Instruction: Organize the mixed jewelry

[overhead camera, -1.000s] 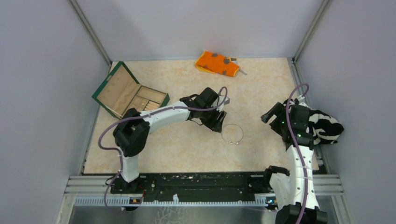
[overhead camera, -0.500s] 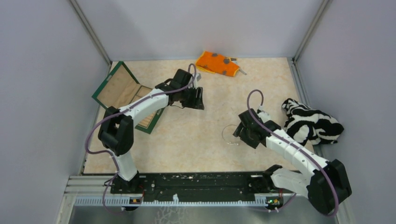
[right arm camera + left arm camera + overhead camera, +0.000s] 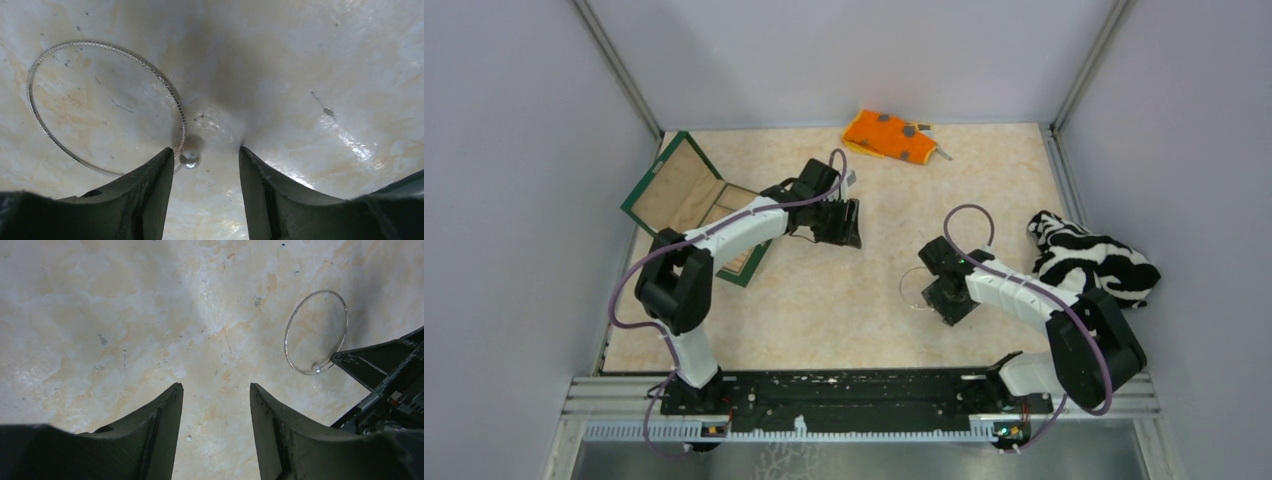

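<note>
Handling comes first: the bangle (image 3: pixel 150 70) looks very light, thin and springy. It is a wire hoop lying flat on the tabletop (image 3: pixel 824 310), so it offers the jaws little height to bite on. I judge it slippery, and easy to bend or flick away if pinched off-centre. The best hold is probably across the wire beside 1 of its 2 pearl-like beads (image 3: pixel 190 160), its thickest parts, with 1 finger inside the ring and 1 outside.

It is a silvery, finely ribbed ring that seems to end at the beads.

The green jewelry box (image 3: pixel 694 205) lies open at the far left. Just right of the box, the left gripper (image 3: pixel 842 225) hangs over bare tabletop, its jaws moderately apart and empty. The bangle lies well to the right of the box and nearer the arm bases. Further right again from the box, the right gripper (image 3: pixel 949 297) sits low over 1 bead. Its jaws are partly open and hold nothing; the bead lies between them, apparently untouched.
</note>
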You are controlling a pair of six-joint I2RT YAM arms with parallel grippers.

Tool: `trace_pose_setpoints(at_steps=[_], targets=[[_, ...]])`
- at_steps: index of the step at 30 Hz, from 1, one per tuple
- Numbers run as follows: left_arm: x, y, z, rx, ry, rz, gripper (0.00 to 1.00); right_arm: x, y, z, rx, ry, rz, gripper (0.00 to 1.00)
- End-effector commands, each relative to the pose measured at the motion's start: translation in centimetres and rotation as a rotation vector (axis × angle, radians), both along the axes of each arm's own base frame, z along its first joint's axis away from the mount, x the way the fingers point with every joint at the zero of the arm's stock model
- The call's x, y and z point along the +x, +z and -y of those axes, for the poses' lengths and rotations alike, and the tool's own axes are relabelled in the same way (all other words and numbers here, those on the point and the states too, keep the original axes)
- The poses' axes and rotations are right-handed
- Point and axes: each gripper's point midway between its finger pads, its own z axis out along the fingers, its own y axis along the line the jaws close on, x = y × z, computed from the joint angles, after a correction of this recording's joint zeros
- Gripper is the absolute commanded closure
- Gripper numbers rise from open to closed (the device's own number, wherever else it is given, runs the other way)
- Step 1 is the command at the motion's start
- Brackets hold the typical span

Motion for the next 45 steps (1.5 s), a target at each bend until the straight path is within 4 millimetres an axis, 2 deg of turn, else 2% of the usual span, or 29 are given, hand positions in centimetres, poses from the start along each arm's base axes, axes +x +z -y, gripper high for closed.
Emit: trace_pose_setpoints(at_steps=[1, 5, 11, 16, 21, 26, 32, 35, 42, 45], targets=[[0.0, 0.2, 0.1, -0.008, -0.012, 0.012, 0.42, 1.4, 0.1, -2.2, 0.092, -0.035, 0.039, 0.52], [-0.2, -0.1, -0.1, -0.002, -0.009, 0.004, 0.42, 1.6, 0.0, -2.7, 0.117, -0.045, 0.043, 0.62], [-0.2, -0.2, 0.0, -0.007, -0.014, 0.006, 0.42, 1.9, 0.5, -2.3, 0.092, -0.054, 0.055, 0.64], [-0.4, -0.1, 0.0, -0.014, -0.018, 0.012, 0.42, 1.7, 0.1, -2.0, 0.077, -0.056, 0.042, 0.69], [-0.5, 0.1, 0.5, -0.036, -0.034, 0.003, 0.42, 1.5, -0.3, -1.8, 0.07, -0.055, 0.041, 0.88], [0.0, 1.1, 1.1, -0.062, -0.037, 0.009, 0.42, 2.3, 1.0, -1.8, 0.069, -0.031, 0.095, 1.0], [0.1, 1.4, 1.8, -0.099, -0.041, -0.015, 0.41, 3.6, 2.7, -2.0, 0.067, 0.031, 0.169, 1.0], [0.4, 1.0, 1.3, -0.105, -0.028, -0.041, 0.41, 4.3, 3.5, -2.2, 0.059, 0.081, 0.2, 1.0], [0.8, 1.9, -0.1, -0.149, -0.009, -0.091, 0.41, 6.1, 5.4, -3.2, 0.083, 0.17, 0.317, 1.0], [0.4, 2.2, 0.0, -0.169, -0.002, -0.116, 0.41, 6.7, 6.3, -3.8, 0.104, 0.22, 0.371, 1.0]])
